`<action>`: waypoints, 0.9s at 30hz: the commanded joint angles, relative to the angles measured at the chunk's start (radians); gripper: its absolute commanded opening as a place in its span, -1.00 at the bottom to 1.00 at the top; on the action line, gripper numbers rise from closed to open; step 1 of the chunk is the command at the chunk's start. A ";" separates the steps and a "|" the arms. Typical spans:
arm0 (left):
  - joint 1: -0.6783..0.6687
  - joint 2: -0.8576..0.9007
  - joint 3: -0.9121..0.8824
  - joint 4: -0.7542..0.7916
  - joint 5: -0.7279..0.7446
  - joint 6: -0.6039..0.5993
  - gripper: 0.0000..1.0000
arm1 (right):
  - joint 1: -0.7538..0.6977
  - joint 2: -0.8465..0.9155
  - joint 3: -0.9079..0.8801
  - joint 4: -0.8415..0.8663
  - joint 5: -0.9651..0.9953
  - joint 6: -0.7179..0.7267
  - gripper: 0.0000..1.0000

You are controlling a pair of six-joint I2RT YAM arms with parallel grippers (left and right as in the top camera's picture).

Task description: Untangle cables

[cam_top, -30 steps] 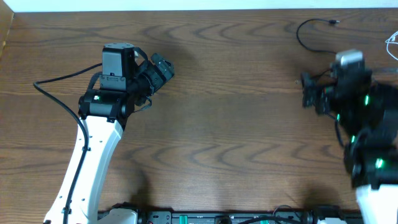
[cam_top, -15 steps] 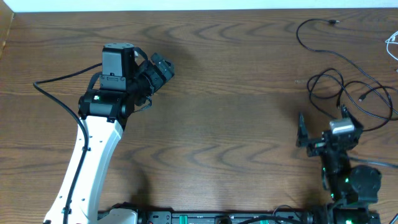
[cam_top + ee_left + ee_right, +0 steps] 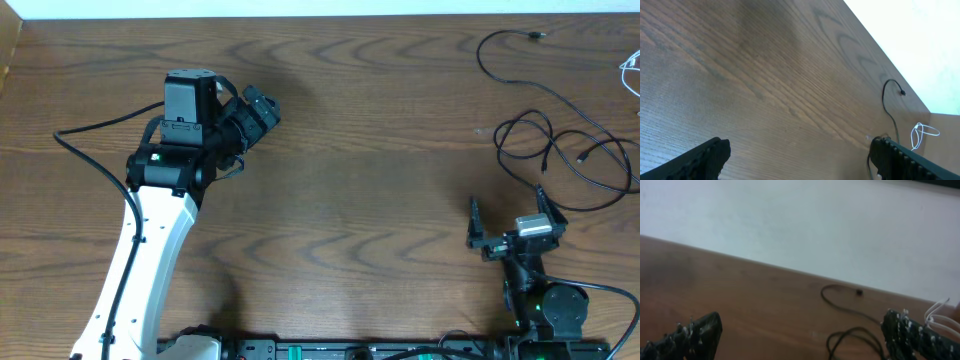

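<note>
Black cables point(image 3: 560, 150) lie in overlapping loops at the table's right side. One strand runs on up to a small plug point(image 3: 539, 36) near the far edge. A white cable point(image 3: 630, 72) shows at the right border. My right gripper point(image 3: 508, 212) stands open just short of the loops, nothing between its fingers. In the right wrist view the black cables point(image 3: 854, 336) curl ahead of the open right gripper point(image 3: 802, 339), and the white cable point(image 3: 939, 313) is at far right. My left gripper point(image 3: 258, 108) hangs open over bare wood far to the left. Its wrist view shows a black cable point(image 3: 887, 102) and the white cable point(image 3: 923, 133) far off.
The wooden table point(image 3: 380, 200) ends in a white strip along the far edge. A thick black wire point(image 3: 90, 130) runs from the left arm point(image 3: 150, 230) toward the left edge. The arm bases and electronics point(image 3: 350, 350) line the near edge.
My right arm has drawn back from over the cable loops toward the near edge, uncovering them. The left arm has not moved.
</note>
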 commanded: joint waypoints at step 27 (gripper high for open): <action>0.001 0.004 0.021 -0.003 -0.014 0.006 0.91 | 0.008 -0.044 -0.011 -0.160 0.026 0.069 0.98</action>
